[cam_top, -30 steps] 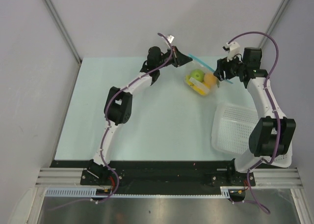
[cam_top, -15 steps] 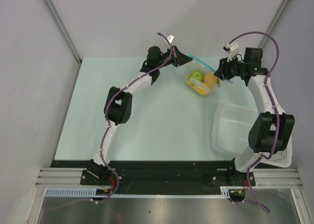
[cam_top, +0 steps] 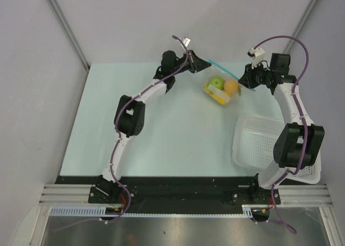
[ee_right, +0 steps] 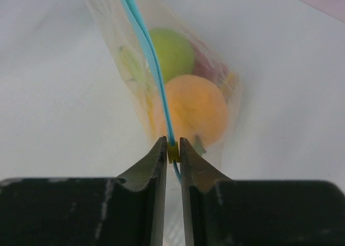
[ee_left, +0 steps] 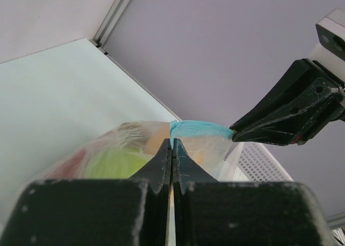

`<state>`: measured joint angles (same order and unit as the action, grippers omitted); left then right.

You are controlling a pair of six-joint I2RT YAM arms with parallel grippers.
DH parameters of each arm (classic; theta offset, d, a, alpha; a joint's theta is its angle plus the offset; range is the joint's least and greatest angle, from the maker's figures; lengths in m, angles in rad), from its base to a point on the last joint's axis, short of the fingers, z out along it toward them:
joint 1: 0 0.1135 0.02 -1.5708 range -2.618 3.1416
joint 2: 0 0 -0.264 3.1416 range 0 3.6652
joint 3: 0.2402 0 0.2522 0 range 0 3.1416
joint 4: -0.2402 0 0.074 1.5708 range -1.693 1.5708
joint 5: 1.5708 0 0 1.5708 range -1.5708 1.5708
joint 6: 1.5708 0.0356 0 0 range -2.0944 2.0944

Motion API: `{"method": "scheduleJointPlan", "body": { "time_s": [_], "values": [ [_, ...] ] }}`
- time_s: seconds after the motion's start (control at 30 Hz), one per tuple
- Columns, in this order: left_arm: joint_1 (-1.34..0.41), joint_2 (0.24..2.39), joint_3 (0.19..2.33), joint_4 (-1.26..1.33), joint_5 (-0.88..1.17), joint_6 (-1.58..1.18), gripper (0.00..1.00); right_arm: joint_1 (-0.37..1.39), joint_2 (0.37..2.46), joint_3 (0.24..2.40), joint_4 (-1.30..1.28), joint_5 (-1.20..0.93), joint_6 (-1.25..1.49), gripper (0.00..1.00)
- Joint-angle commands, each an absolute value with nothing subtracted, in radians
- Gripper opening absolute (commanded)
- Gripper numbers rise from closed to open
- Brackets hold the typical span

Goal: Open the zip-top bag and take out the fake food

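Note:
The zip-top bag (cam_top: 220, 90) hangs stretched between both grippers at the back of the table. Its blue zip strip (cam_top: 222, 69) runs taut between them. My left gripper (cam_top: 206, 64) is shut on the strip's left end (ee_left: 173, 131). My right gripper (cam_top: 241, 80) is shut on the small yellow slider (ee_right: 172, 151) at the strip's right end. Inside the bag are the fake food pieces: a green apple (cam_top: 216, 82), an orange (cam_top: 231, 86) and a yellow fruit (cam_top: 218, 97). The apple (ee_right: 171, 52) and orange (ee_right: 195, 108) show through the plastic in the right wrist view.
A white perforated basket (cam_top: 259, 143) stands at the right front, beside the right arm's base. The enclosure's back wall and corner posts are close behind both grippers. The light table top (cam_top: 161, 132) spreads to the left and front.
The right gripper has closed on the slider. The left gripper and the bag have hardly moved.

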<state>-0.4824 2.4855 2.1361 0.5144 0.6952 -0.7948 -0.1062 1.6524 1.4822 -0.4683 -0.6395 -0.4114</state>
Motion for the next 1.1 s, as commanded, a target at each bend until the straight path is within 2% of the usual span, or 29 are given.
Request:
{"method": "scheduleJointPlan", "body": {
  "time_s": [0.0, 0.03, 0.07, 0.37, 0.67, 0.8, 0.87, 0.9, 0.97, 1.0, 1.07],
  "values": [
    [-0.471, 2.468, 2.169, 0.568, 0.696, -0.807, 0.0, -0.113, 1.641, 1.48, -0.48, -0.65, -0.405, 0.09],
    [-0.468, 2.464, 2.164, 0.568, 0.68, -0.808, 0.0, -0.114, 1.635, 1.48, -0.492, -0.628, -0.402, 0.01],
    [-0.468, 2.461, 2.157, 0.566, 0.67, -0.813, 0.0, -0.114, 1.632, 1.479, -0.502, -0.612, -0.4, 0.0],
    [-0.46, 2.46, 2.138, 0.574, 0.557, -0.894, 0.0, -0.123, 1.467, 1.347, -0.546, -0.465, -0.388, 0.0],
    [-0.457, 2.448, 2.106, 0.565, 0.581, -0.908, 0.0, -0.115, 1.272, 1.114, -0.58, -0.296, -0.428, 0.02],
    [-0.456, 2.438, 2.088, 0.56, 0.607, -0.907, 0.0, -0.104, 1.194, 1.057, -0.58, -0.281, -0.394, 0.14],
    [-0.457, 2.434, 2.08, 0.555, 0.612, -0.905, 0.0, -0.101, 1.184, 1.048, -0.587, -0.285, -0.381, 0.14],
    [-0.457, 2.434, 2.079, 0.557, 0.618, -0.905, 0.0, -0.1, 1.18, 1.049, -0.584, -0.29, -0.358, 0.18],
    [-0.457, 2.439, 2.088, 0.555, 0.627, -0.905, 0.0, -0.092, 1.16, 1.054, -0.556, -0.307, -0.324, 0.29],
    [-0.457, 2.441, 2.094, 0.557, 0.637, -0.905, 0.0, -0.087, 1.152, 1.06, -0.54, -0.316, -0.277, 0.47],
    [-0.457, 2.465, 2.129, 0.566, 0.672, -0.914, 0.0, -0.08, 1.147, 1.074, -0.485, -0.363, -0.236, 0.57]
  ]
}}
